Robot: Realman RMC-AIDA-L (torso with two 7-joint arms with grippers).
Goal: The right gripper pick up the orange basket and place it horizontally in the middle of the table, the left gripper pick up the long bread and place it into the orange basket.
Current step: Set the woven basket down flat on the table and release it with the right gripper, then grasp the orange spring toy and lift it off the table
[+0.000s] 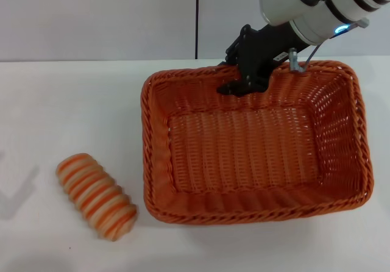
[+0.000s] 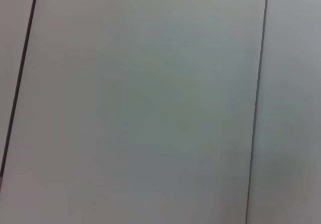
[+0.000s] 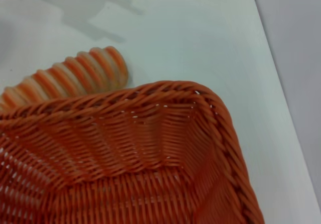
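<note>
A light grey wall (image 1: 97, 19) runs along the 12 o'clock side, with 1 thin dark vertical seam (image 1: 197, 19) at about 12. In the left wrist view, pale wall panels (image 2: 145, 103) and 2 dark seams (image 2: 20, 78) only.

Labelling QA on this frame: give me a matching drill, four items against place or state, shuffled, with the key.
Column 1:
1. right gripper
2. orange basket
3. long bread
4. left gripper

Column 2:
A. lying on the table, outside the basket, at its left
B. not in view
C. at the basket's far rim
D. flat on the table, nothing inside

Pairs: 1-C, 2-D, 3-A, 4-B
</note>
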